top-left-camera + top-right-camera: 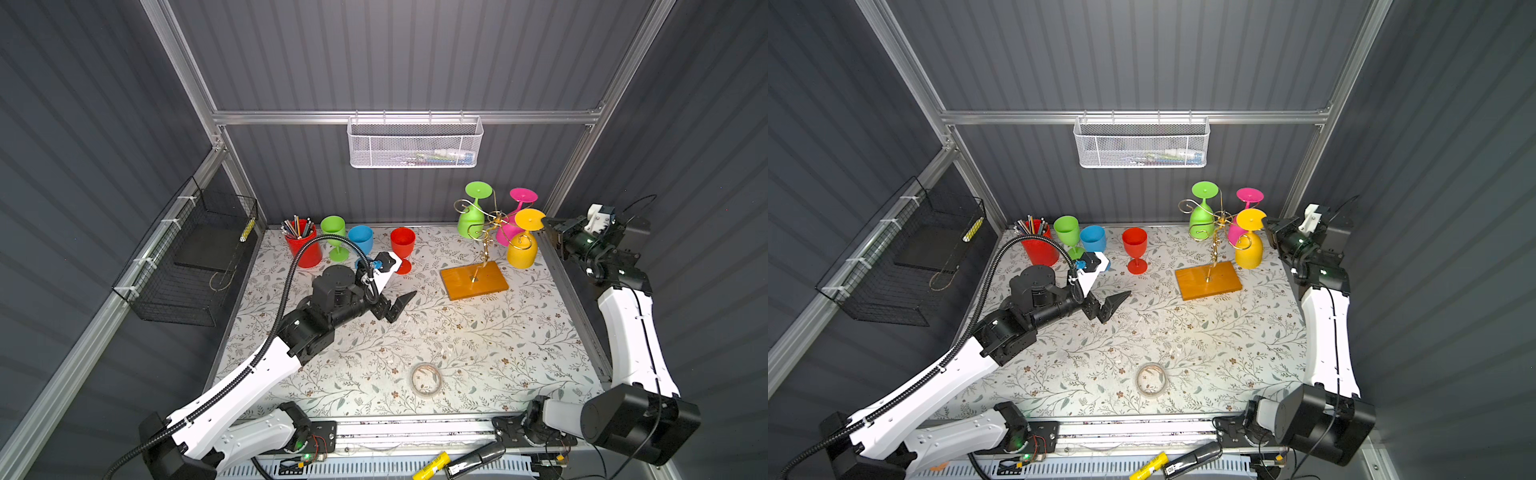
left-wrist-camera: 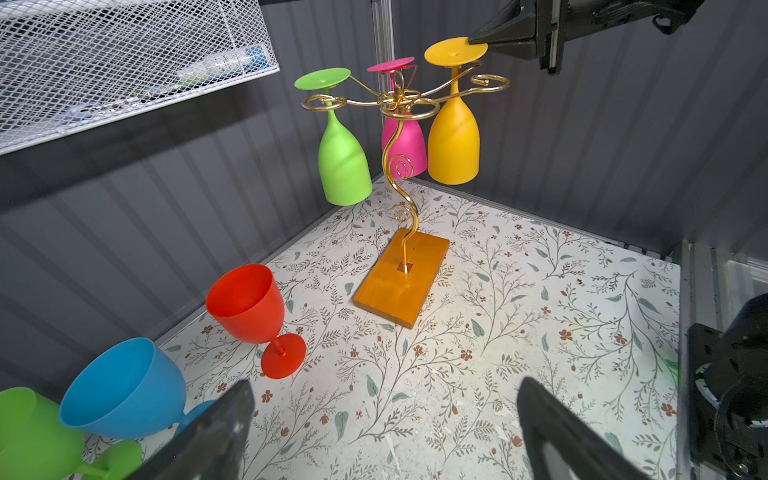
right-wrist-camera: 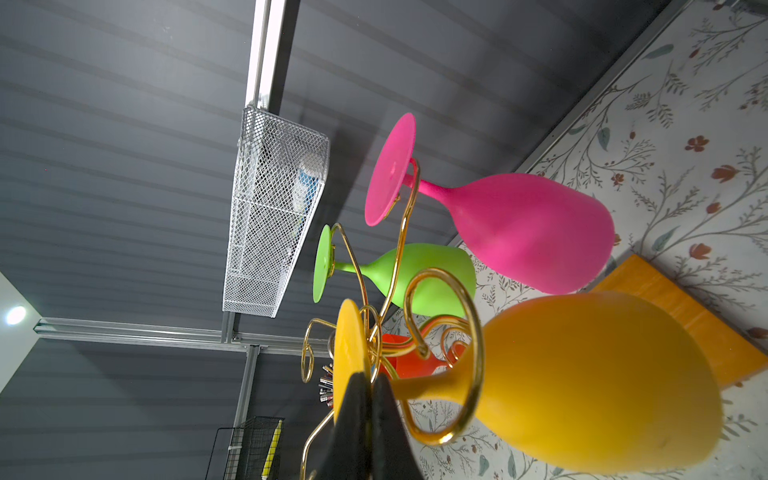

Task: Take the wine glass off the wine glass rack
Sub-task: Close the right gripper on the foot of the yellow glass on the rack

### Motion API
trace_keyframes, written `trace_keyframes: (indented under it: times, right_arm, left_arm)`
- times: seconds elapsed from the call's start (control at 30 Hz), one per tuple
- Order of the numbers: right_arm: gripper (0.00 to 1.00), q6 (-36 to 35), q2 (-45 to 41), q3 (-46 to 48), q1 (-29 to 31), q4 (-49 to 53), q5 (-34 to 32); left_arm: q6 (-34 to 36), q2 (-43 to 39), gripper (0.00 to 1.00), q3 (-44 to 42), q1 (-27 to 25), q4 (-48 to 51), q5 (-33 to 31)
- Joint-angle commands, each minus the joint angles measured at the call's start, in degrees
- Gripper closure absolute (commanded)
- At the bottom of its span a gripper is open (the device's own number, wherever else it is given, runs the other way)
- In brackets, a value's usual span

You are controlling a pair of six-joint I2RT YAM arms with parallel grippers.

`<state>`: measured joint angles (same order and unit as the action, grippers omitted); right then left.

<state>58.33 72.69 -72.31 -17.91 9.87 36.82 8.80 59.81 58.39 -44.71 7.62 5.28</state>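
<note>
The left end effector was held open above the table. Right of it, the yellow wine glass was hung upside down on the wine glass rack, its foot pinched by the closed right end effector.

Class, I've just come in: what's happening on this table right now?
The right hand is shut on the foot of the yellow wine glass, which hangs upside down on the gold wine glass rack beside a green glass and a pink glass. The left hand hovers open over the table, holding nothing.
</note>
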Motion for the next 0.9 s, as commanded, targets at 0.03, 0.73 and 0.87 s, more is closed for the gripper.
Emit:
trace_keyframes:
  times: [0.03,0.73,0.87]
  right_arm:
    - [1.0,-1.11,0.49,-1.54,0.51,0.34,-0.7]
    - [1.0,-1.12,6.98,-8.36,0.27,-0.55,-4.02]
    - [1.0,-0.67,7.31,-8.55,-0.8,-1.11,-4.46]
  left_arm:
    - [-0.44,-0.44,0.02,-0.97,-0.23,-1.19,1.05]
    - [-0.27,0.16,0.01,-1.06,-0.29,-0.87,1.31]
    - [-0.18,0.13,0.01,-0.99,-0.29,-0.85,1.48]
